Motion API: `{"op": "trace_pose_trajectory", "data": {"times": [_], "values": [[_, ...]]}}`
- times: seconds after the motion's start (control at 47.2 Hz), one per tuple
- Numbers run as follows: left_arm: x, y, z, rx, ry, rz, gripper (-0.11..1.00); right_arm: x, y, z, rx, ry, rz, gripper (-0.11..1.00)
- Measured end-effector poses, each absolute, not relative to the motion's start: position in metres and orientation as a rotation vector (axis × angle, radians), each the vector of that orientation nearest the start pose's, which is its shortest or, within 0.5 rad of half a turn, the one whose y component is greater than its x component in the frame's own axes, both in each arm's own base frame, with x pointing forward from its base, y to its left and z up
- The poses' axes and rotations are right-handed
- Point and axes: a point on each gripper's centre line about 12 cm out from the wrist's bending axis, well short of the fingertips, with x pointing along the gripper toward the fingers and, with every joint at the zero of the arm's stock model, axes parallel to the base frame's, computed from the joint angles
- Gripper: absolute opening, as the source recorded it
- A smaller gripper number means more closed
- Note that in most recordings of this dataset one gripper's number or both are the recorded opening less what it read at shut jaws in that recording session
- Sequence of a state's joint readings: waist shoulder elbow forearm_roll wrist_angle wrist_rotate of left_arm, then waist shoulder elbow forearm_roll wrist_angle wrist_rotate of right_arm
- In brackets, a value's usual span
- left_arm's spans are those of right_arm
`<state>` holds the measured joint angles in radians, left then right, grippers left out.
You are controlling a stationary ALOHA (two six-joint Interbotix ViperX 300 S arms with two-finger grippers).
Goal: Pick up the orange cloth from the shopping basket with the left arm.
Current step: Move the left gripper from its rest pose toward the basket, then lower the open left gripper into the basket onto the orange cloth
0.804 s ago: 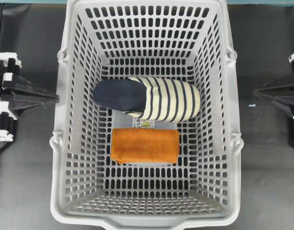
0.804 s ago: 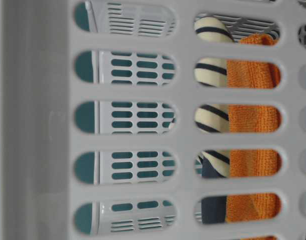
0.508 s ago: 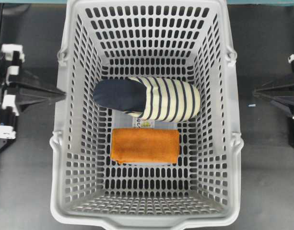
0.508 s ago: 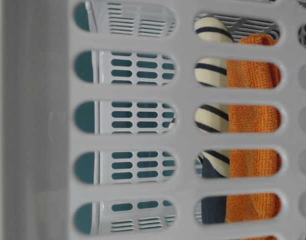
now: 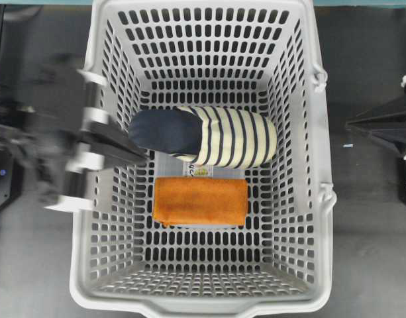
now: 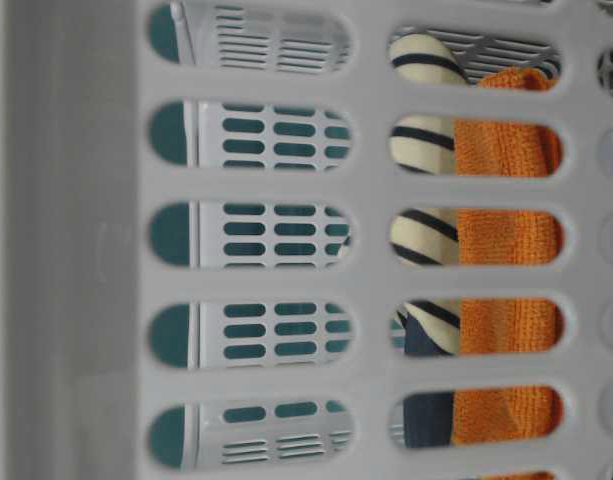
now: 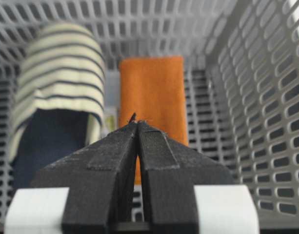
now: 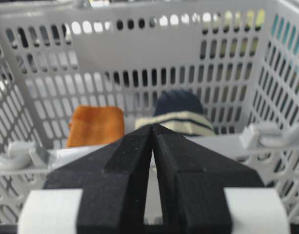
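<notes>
1. Now the left arm has swung in from the basket's side and reaches over the rim of the shopping basket; a moment ago it was parked out on the dark counter, its tip right at the basket's rim. It shows blurred in the overhead view, which fits a fast move.
2. Its jaws are pressed together with nothing between them, as the left wrist view shows plainly; the left gripper points down the basket toward the cloth.
3. The orange cloth lies flat and folded on the basket floor, just beside the striped slipper, and has not shifted. It rests partly on a clear package that peeks out between the two.
4. My reading: the approach has only begun. The jaws must part before they can descend on the cloth, and the tip is closer to the slipper's navy end than to the cloth, so the aim needs to move toward the cloth.
5. The right gripper stays outside the opposite wall, having dipped and turned only a little, jaws together and empty.
6. A small label with yellow-green print shows on the package, but its writing is too small to read. No other brand or lettering is visible.
</notes>
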<state>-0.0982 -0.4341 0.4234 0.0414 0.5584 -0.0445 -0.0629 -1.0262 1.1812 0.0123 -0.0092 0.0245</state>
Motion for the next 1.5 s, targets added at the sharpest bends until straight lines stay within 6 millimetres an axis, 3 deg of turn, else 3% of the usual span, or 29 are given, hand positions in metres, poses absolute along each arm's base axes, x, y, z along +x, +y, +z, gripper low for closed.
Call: {"op": "trace_pose_trajectory", "data": {"times": [0.275,0.487,0.593,0.783,0.868,1.228,1.503], "values": [[0.386,-0.036,0.343,0.043,0.825,-0.063,0.0,0.177,-0.011,0.27,0.045,0.163,-0.065,0.0],[0.414,-0.039,0.326,0.047,0.937,-0.057,0.02,0.171,-0.011,0.27,0.054,0.164,-0.066,0.0],[0.422,-0.041,0.313,0.043,0.969,-0.054,0.22,0.17,-0.01,0.268,0.054,0.164,-0.064,0.0],[0.434,-0.044,0.283,0.045,1.04,-0.053,0.77,0.17,-0.011,0.267,0.054,0.167,-0.066,0.0],[0.438,-0.045,0.268,0.048,1.072,-0.054,0.9,0.17,-0.011,0.267,0.054,0.166,-0.066,0.0],[0.453,-0.05,0.222,0.038,1.115,-0.05,0.9,0.17,-0.01,0.266,0.054,0.167,-0.064,0.0],[0.447,-0.05,0.198,-0.001,1.114,-0.03,0.87,0.169,-0.011,0.263,0.054,0.173,-0.066,0.0]]}}
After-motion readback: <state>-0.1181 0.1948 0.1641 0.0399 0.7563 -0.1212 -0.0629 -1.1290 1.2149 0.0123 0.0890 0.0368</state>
